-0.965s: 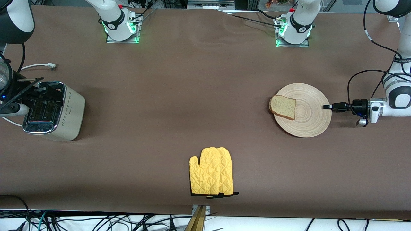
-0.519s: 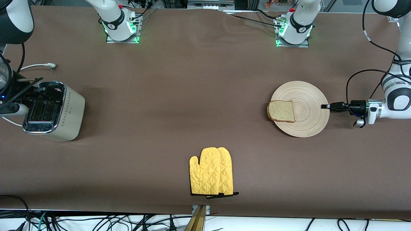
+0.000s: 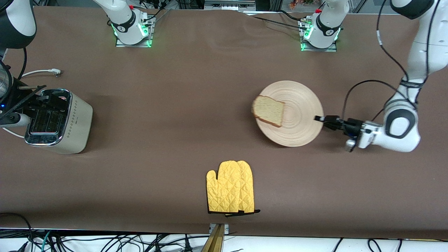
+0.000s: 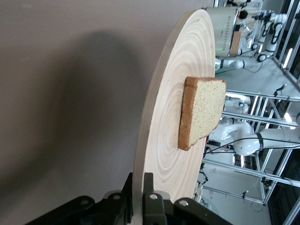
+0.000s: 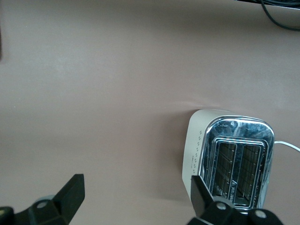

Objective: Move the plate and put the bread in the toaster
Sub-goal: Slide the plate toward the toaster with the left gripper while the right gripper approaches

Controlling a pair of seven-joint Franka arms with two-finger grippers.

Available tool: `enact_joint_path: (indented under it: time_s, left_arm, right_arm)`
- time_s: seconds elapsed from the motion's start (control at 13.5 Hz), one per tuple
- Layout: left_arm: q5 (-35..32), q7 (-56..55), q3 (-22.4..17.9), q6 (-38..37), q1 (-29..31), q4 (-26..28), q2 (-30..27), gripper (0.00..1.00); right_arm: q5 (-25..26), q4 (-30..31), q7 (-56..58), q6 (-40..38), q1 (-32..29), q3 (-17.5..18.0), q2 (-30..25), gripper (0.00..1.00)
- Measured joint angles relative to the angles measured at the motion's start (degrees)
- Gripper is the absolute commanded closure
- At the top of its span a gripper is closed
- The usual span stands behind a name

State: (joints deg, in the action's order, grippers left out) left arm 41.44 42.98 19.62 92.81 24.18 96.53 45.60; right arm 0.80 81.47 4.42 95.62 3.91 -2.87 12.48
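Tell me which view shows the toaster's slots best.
The right wrist view: it looks straight down into both slots of the toaster. The front view shows the toaster smaller, partly hidden by the right arm. The left wrist view shows only its side, far off.

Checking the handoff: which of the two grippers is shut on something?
The left gripper, clamped on the plate rim with the bread on it. The right gripper stands open above the toaster, holding nothing.

Brown table, pale wood, one splash of yellow

Beige ring-grooved plate [image 3: 297,105], tan speckled bread [image 3: 268,110] with darker crust, cream toaster [image 3: 75,122] with chrome top and seemingly dotted side, quilted yellow mitt [image 3: 230,187] at lower centre, brown tabletop [image 3: 175,87].
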Motion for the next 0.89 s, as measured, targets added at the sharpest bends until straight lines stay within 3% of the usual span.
enact_joint_path:
  time_s: [0.45,0.67,0.89]
  left_arm:
    - [11.9,-0.4,-0.1,16.9,-17.4,4.4,0.9,1.00]
    - [12.2,-0.4,-0.2,22.0,-21.0,4.9,1.4,1.00]
    - [12.2,-0.4,-0.2,22.5,-21.3,4.9,1.9,1.00]
  right_arm:
    - [0.0,0.1,0.0,0.1,0.0,-0.1,0.7,0.00]
    - [-1.0,0.1,0.0,0.2,0.1,0.0,0.8,0.00]
    - [-1.0,0.5,0.0,-0.1,0.4,0.2,1.3,0.00]
